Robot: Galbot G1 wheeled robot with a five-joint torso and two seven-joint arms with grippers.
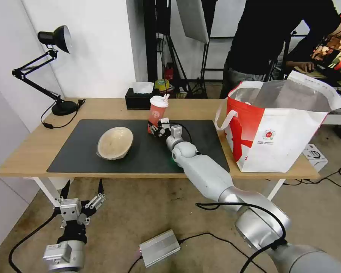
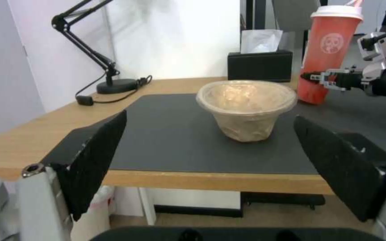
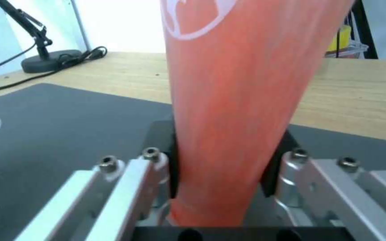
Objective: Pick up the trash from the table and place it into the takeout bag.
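Right gripper (image 1: pixel 154 129) clamped on red drink cup (image 1: pixel 157 110) low down, cup tilted to the right between pads (image 3: pixel 172 167); left gripper (image 1: pixel 82 188) spread open below table (image 1: pixel 26 146) edge.

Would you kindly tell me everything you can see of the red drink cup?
The red drink cup is a tall, tapered cup with a smooth orange-red wall, a round white logo and a white lid that has a raised part on top. It leans to the right at the far edge of the dark mat, in front of the black tissue box. The right pincer is shut on its lower body, one black pad pressed against each side. Its contents cannot be seen.
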